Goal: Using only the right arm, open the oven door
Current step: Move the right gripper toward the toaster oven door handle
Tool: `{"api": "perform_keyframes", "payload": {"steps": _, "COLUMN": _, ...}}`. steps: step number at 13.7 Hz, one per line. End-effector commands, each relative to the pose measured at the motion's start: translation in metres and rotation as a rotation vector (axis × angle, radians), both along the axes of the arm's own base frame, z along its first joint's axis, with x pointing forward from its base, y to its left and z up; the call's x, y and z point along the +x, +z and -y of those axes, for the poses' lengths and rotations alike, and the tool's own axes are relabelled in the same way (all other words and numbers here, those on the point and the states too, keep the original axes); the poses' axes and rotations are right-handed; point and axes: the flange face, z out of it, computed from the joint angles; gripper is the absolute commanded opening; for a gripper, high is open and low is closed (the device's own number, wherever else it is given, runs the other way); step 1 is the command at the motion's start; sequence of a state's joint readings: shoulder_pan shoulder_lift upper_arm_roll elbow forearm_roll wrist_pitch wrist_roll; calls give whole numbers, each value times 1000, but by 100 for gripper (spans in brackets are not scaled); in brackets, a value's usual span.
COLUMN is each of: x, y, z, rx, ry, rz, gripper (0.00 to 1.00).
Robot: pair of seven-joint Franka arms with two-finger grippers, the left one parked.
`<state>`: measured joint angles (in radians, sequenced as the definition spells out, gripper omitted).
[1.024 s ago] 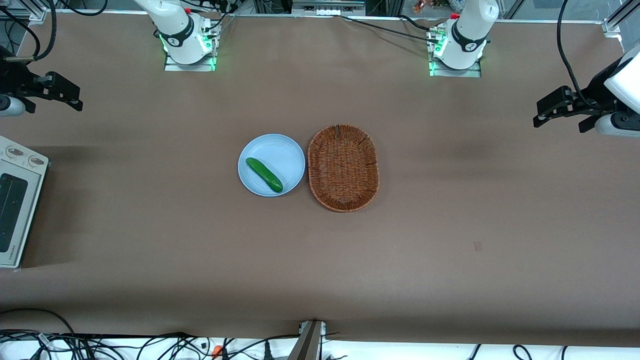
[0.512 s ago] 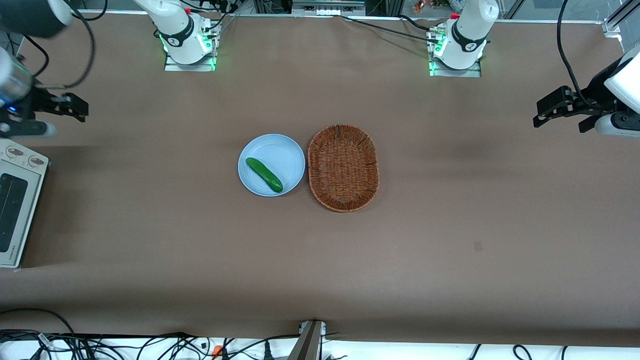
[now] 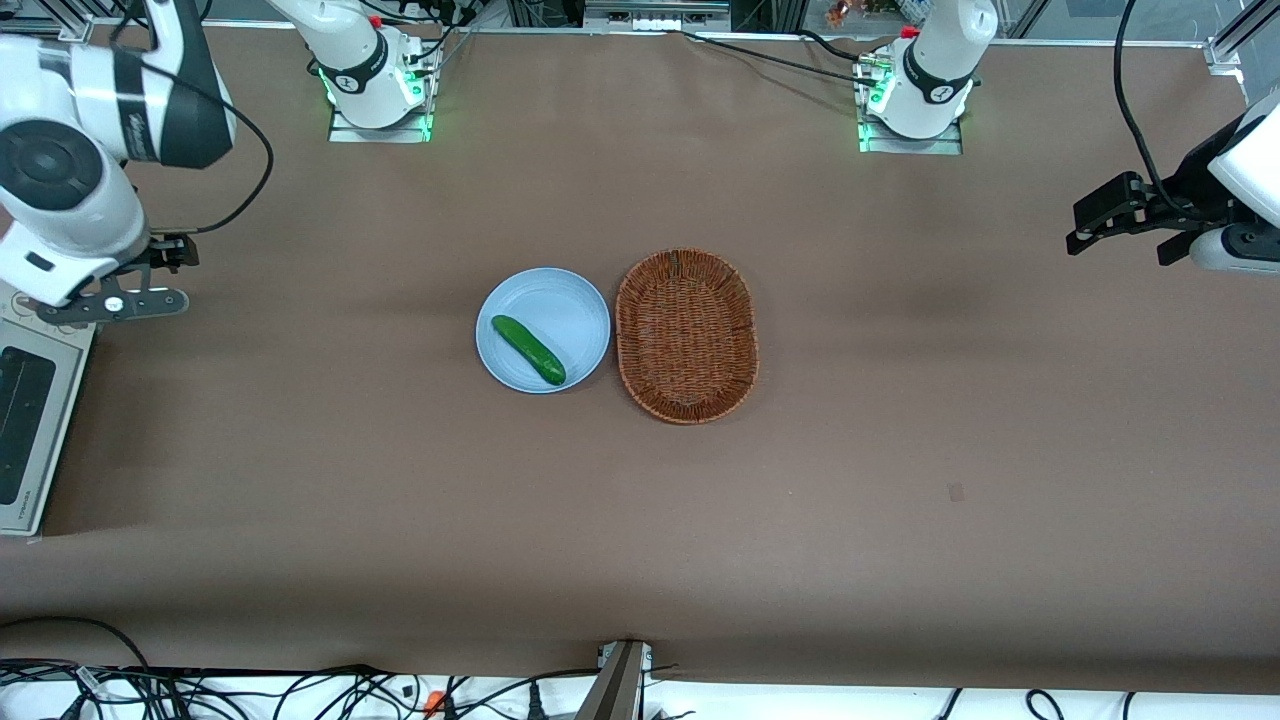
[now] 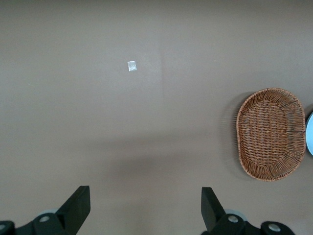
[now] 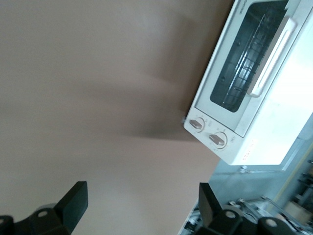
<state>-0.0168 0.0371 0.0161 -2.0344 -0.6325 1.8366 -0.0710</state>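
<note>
The white toaster oven lies at the working arm's end of the table. Its oven door (image 3: 22, 420) with the dark glass window is closed. In the right wrist view the door (image 5: 247, 63) shows closed, with its white bar handle (image 5: 271, 58) and the two-knob panel (image 5: 210, 133) beside it. The right arm (image 3: 70, 150) reaches over the oven's knob end. Its black gripper (image 3: 160, 277) hangs above the table just beside the oven, farther from the front camera than the door. The gripper (image 5: 142, 205) is open and empty.
A light blue plate (image 3: 570, 300) with a green cucumber (image 3: 528, 349) sits mid-table, touching a wicker basket (image 3: 686, 335). The basket also shows in the left wrist view (image 4: 270, 133). Cables run along the table edge nearest the front camera.
The right arm has swung into view over the oven's knob end. Its gripper has moved nearer the front camera and closer to the oven. The oven door has not moved.
</note>
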Motion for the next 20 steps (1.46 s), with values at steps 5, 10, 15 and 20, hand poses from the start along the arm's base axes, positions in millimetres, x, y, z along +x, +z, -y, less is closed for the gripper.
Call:
{"api": "perform_keyframes", "payload": {"steps": 5, "x": 1, "y": -73, "z": 60, "rx": -158, "ry": 82, "rz": -103, "gripper": 100}}
{"api": "perform_keyframes", "payload": {"steps": 10, "x": 21, "y": -101, "z": 127, "rx": -142, "ry": 171, "rz": 26, "gripper": 100}}
{"api": "perform_keyframes", "payload": {"steps": 15, "x": 51, "y": -126, "z": 166, "rx": -250, "ry": 216, "rz": 10, "gripper": 100}}
{"api": "perform_keyframes", "payload": {"steps": 20, "x": 96, "y": -122, "z": 174, "rx": -337, "ry": 256, "rz": 41, "gripper": 97}}
